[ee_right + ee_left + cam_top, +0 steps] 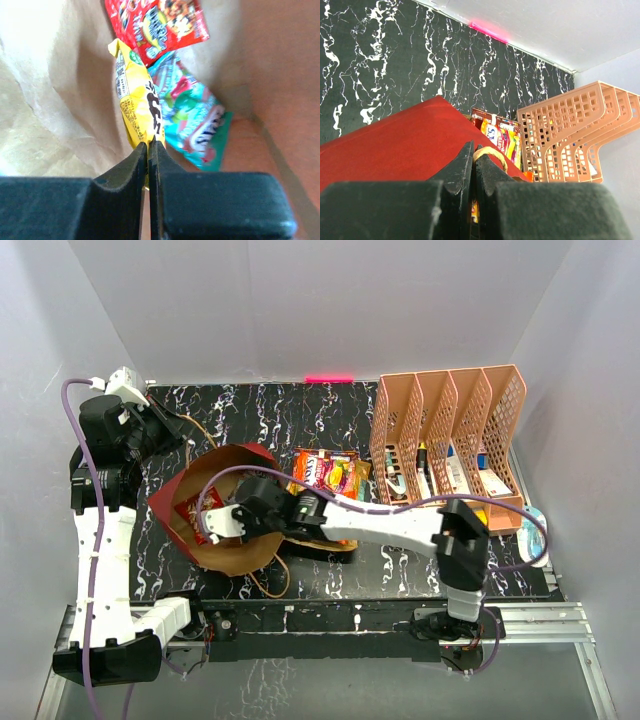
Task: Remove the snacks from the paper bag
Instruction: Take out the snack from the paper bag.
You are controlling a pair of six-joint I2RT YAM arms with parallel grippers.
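Observation:
The paper bag point(225, 465), red outside and brown kraft inside, stands upright on the black marbled table. My left gripper point(474, 150) is shut on its thin cord handle point(492, 152) at the bag's far rim point(180, 432). My right gripper point(212, 524) reaches into the bag's mouth. In the right wrist view it point(149, 145) is shut on the lower edge of a yellow snack packet point(134, 97). A red packet point(160, 22) and a teal packet point(197, 122) lie deeper inside against the kraft wall point(55, 95). Several more snacks point(330, 475) lie on the table beside the bag.
A pink mesh desk organiser point(450, 435) holding pens and stationery stands at the right rear, close to the right of the loose snacks. A pale blue-and-white item point(536, 532) lies at the table's right edge. White walls enclose the table on three sides.

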